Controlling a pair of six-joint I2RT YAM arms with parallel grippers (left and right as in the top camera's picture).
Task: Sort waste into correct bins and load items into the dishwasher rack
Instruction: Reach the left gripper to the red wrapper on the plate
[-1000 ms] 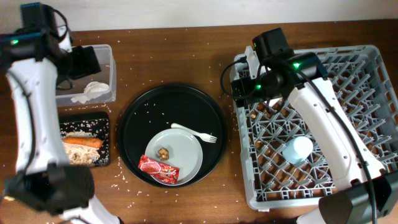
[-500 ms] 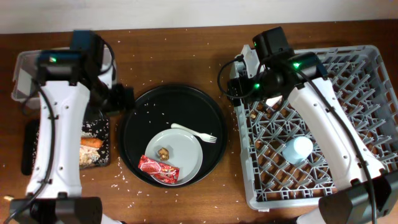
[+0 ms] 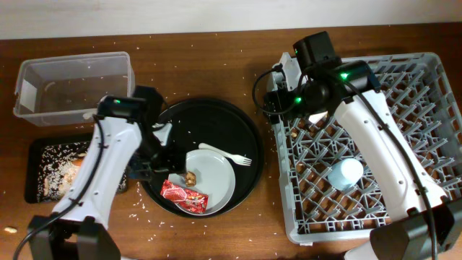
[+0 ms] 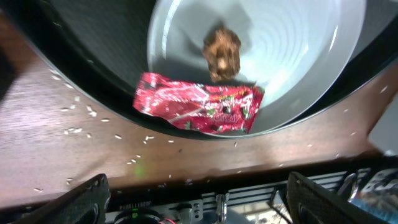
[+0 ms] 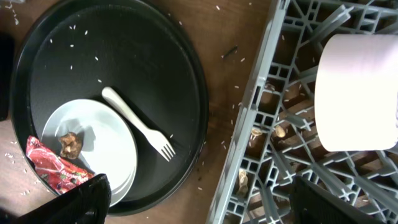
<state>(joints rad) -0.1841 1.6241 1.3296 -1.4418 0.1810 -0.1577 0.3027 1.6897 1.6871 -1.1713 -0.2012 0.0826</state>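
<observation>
A round pale-grey plate point(image 3: 213, 180) lies in a large round black tray point(image 3: 216, 119). On the plate are a small brown morsel point(image 4: 222, 50) and a shiny red snack wrapper point(image 4: 199, 109), with a white plastic fork point(image 3: 225, 154) on the tray beside the plate. My left gripper point(image 3: 157, 166) hangs open just left of the plate, over the wrapper, with nothing between its fingers point(image 4: 81, 202). My right gripper point(image 3: 273, 101) is open and empty over the left edge of the grey dishwasher rack point(image 3: 404, 94). A light-blue cup point(image 3: 345, 173) stands in the rack.
A clear plastic tub point(image 3: 72, 68) sits at the back left. In front of it a shallow black tray point(image 3: 36, 191) holds rice scraps, partly hidden by my left arm. Rice grains are scattered on the brown table point(image 3: 202, 58).
My left arm has swung from the clear tub at the back left across to the round tray's left side. The right arm has stayed put.
</observation>
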